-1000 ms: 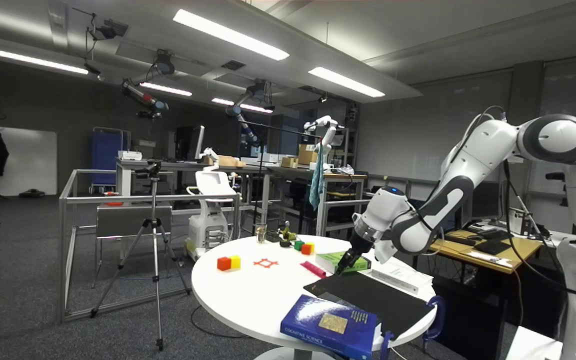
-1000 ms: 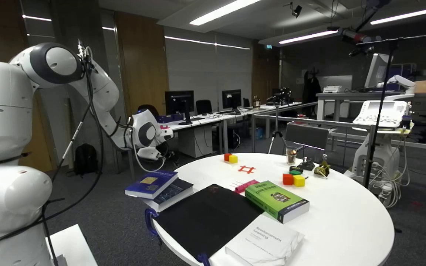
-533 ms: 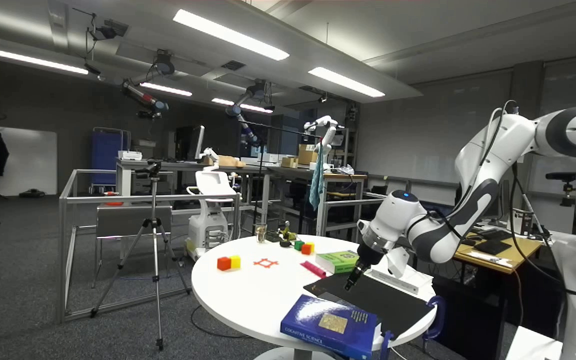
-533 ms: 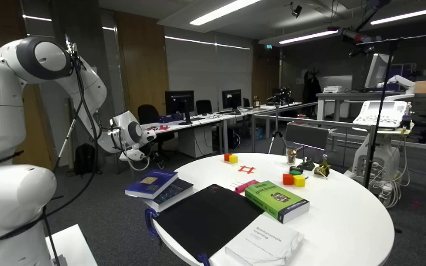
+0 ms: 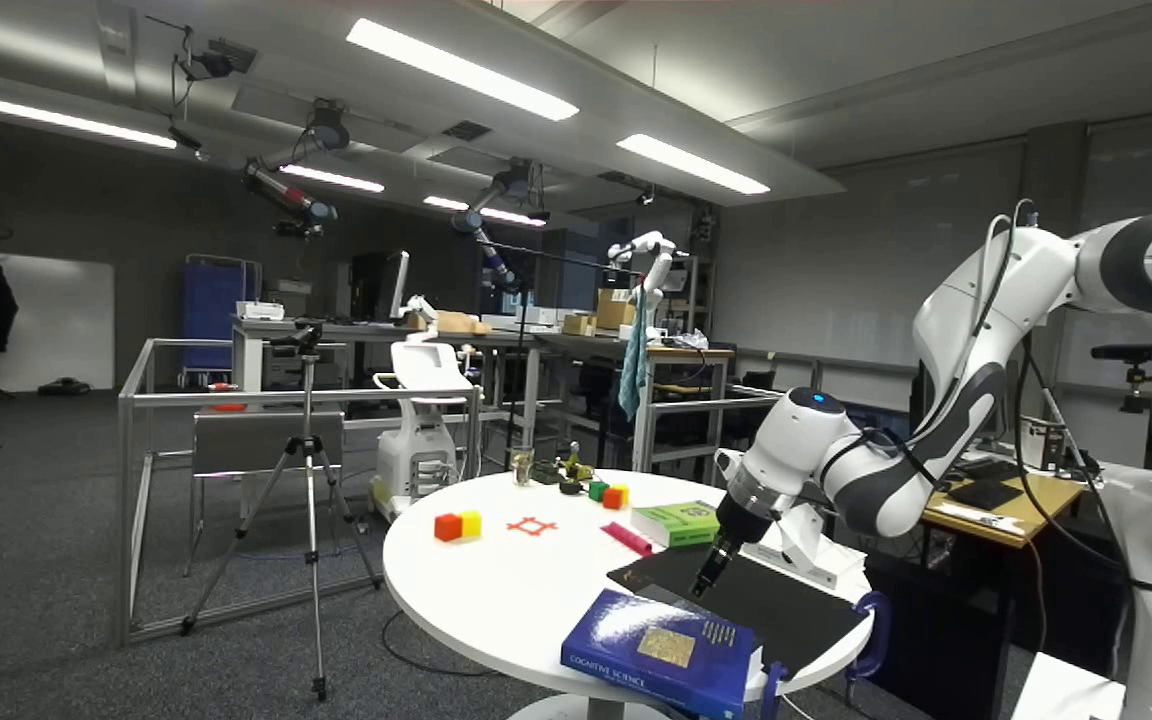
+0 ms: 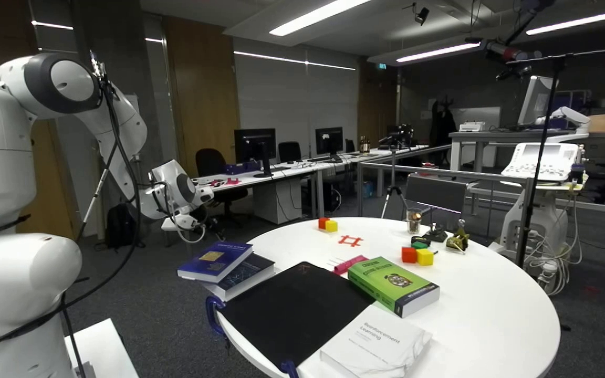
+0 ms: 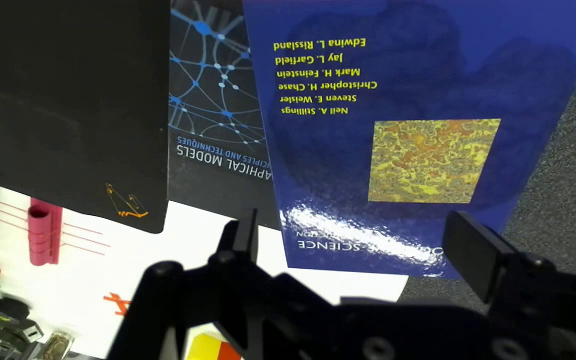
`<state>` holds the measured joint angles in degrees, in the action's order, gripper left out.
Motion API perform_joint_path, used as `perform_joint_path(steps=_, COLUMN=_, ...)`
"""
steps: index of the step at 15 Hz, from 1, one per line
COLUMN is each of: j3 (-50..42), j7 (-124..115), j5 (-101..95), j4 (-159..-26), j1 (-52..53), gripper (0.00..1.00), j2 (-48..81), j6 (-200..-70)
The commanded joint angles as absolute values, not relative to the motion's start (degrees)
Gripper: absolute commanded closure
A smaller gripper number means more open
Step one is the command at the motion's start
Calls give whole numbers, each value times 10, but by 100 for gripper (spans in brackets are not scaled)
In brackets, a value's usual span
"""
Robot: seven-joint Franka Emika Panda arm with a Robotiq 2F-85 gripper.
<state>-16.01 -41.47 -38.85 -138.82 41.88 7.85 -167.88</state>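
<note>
My gripper (image 7: 353,225) stands open, its two fingers wide apart with nothing between them. Nearest to it is a blue book (image 7: 328,170) with a gold picture, seen beyond the fingertips in the wrist view. That book lies tilted on a dark book (image 7: 218,195) and juts past the table edge (image 6: 213,262). In an exterior view the gripper (image 5: 702,590) hangs above the black mat (image 5: 766,600), close by the blue book (image 5: 606,640). The gap beneath the fingertips is hard to judge. The gripper (image 6: 218,232) looks small and dark in an exterior view.
Across the mat lie a green book (image 6: 386,278) and a white book (image 6: 381,336). A pink piece (image 6: 348,265), a red lattice (image 6: 351,241), coloured blocks (image 6: 425,256) and a glass (image 6: 413,221) stand farther off. Blue clamps (image 6: 214,315) grip the table edge.
The arm has drawn back toward its base. The gripper has moved away from beside the green book to over the mat by the blue book, lower in view. The books have not moved.
</note>
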Motion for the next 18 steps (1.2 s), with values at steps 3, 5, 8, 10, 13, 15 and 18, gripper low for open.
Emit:
perform_joint_path(steps=3, j3=-171, j7=-436, j5=-404, j4=-1393, j1=419, gripper=0, j2=70, j6=-1683)
perform_joint_path(steps=5, j3=-181, j7=-462, j5=-419, j4=-1390, j1=424, gripper=0, j2=63, j6=-1678)
perform_joint_path(steps=8, j3=-192, j7=-506, j5=-446, j4=-1371, j1=432, gripper=0, j2=65, j6=-1664)
perform_joint_path(steps=10, j3=-198, j7=-559, j5=-481, j4=-1349, j1=441, gripper=0, j2=75, j6=-1649)
perform_joint_path(steps=13, j3=-192, j7=-630, j5=-541, j4=-1321, j1=458, gripper=0, j2=90, j6=-1615)
perform_joint_path(steps=15, j3=-183, j7=-674, j5=-583, j4=-1302, j1=478, gripper=0, j2=101, j6=-1582)
perform_joint_path(steps=18, j3=-168, j7=-716, j5=-618, j4=-1277, j1=511, gripper=0, j2=124, j6=-1531)
